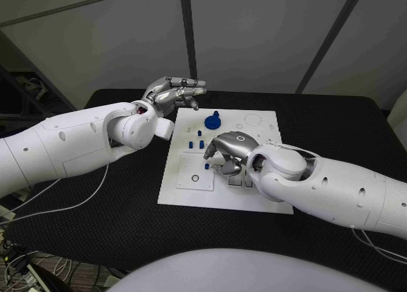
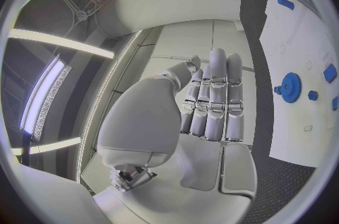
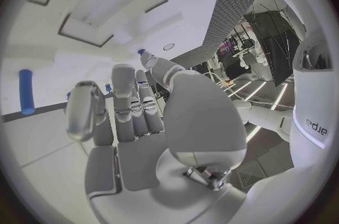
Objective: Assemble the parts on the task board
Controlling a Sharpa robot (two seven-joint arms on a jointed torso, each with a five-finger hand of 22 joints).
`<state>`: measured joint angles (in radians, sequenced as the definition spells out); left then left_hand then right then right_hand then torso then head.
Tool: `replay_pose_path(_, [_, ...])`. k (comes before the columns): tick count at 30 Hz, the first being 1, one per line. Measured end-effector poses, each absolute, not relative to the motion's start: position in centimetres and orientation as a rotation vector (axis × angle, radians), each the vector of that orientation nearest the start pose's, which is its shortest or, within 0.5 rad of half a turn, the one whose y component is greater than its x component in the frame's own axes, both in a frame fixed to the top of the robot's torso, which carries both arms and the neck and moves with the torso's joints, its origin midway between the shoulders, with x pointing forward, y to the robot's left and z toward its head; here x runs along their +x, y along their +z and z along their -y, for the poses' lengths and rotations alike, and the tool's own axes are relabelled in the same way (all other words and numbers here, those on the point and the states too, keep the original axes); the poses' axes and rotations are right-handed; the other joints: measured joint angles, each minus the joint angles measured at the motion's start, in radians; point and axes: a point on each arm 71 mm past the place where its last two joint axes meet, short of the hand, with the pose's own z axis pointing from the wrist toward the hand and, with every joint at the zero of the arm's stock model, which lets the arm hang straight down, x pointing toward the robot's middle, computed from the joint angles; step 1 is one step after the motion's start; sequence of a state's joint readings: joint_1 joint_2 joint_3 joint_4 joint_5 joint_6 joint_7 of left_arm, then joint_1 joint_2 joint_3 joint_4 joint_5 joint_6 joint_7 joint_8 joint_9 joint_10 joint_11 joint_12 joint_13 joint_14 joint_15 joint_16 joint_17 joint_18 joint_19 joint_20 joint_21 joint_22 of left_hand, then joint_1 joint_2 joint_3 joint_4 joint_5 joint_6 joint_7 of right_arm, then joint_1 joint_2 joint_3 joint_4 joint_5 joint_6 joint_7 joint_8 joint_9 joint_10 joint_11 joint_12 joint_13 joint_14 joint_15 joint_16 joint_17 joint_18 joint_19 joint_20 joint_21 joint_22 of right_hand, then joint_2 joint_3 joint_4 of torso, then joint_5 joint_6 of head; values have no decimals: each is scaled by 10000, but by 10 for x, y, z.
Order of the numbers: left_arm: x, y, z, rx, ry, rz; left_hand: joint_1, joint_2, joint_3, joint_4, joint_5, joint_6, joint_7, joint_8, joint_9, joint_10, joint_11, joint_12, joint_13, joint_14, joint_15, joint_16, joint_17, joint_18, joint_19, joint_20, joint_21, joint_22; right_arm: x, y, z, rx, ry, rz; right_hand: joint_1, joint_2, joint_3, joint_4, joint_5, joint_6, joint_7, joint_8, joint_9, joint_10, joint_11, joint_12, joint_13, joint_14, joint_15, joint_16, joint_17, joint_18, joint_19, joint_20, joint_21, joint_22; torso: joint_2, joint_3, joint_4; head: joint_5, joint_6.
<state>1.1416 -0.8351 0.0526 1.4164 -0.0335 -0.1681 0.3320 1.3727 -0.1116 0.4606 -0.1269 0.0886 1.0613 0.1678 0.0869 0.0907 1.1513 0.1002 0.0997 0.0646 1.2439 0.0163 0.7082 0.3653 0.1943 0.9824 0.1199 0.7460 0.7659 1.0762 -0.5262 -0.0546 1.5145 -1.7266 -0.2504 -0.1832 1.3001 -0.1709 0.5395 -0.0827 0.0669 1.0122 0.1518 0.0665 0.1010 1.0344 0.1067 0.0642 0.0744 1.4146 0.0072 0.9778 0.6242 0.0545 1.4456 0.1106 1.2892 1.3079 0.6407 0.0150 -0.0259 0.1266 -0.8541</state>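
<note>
Head view: the white task board (image 1: 190,191) lies in the middle of the black table (image 1: 344,134), and the left hand (image 1: 174,92) hangs above the table just off the board's far left corner, at about 11 o'clock from the board's centre, with its fingers loosely spread and nothing between them. The right hand (image 1: 229,149) is down over the middle of the board, palm toward the plate and fingers curled downward; whether it grips a part beneath them I cannot tell. A blue gear-shaped part (image 1: 212,121) stands on the board at about 12 o'clock from the right hand, close to it but apart, and several small blue pegs (image 1: 196,145) sit just beside the hand at its 9 o'clock. Left wrist view: the left hand (image 2: 212,105) has its fingers (image 2: 217,88) straight, side by side and holding nothing, with the blue gear-shaped part (image 2: 290,87) on the white task board (image 2: 296,122) well apart from them. Right wrist view: the right hand (image 3: 134,116) hovers close above the task board (image 3: 42,139), fingers bent toward it, and a blue peg (image 3: 26,91) lies on the plate apart from the fingertips.
</note>
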Motion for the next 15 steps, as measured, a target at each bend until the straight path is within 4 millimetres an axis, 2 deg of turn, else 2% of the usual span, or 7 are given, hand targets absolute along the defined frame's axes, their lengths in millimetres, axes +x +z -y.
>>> replay_pose_path(6, [508, -184, -234, -11432, -15840, -14448, 0, 0, 0, 0, 0, 0, 0, 0, 0, 0, 0, 0, 0, 0, 0, 0, 1, 0, 0, 0, 0, 0, 432, -226, 66, -4339, 7999, -16297, 0, 0, -31, 31, 0, 0, 0, 0, -4, 127, -52, 0, 41, 0, 0, 0, -46, 0, -35, 36, 0, -1, -2, 1, -10, -22, 58])
replay_pose_path(12, [507, -184, -236, -11449, -15798, -14451, 0, 0, 0, 0, 0, 0, 0, 0, 0, 0, 0, 0, 0, 0, 0, 1, 1, -1, 0, 0, 0, 1, 449, -198, 94, -3603, 7558, -15703, 52, -51, -83, 29, 0, 35, 34, 0, -3, 149, -71, 0, 52, 0, 0, 0, -13, 0, -35, 36, 0, -1, -4, -2, -12, -150, 165])
replay_pose_path(15, [507, -184, -236, -11450, -15798, -14457, 0, 0, 0, 0, 0, 0, 0, 0, 0, 0, 0, 0, 0, 0, 0, 1, 1, 0, 0, 0, 0, 1, 459, -188, 104, -3430, 7149, -15606, 128, -128, -192, 26, 0, 19, -56, -1, -40, 162, -84, 0, 52, 0, 0, -19, -85, 0, -35, 36, 0, -2, -2, -3, -18, -210, 212])
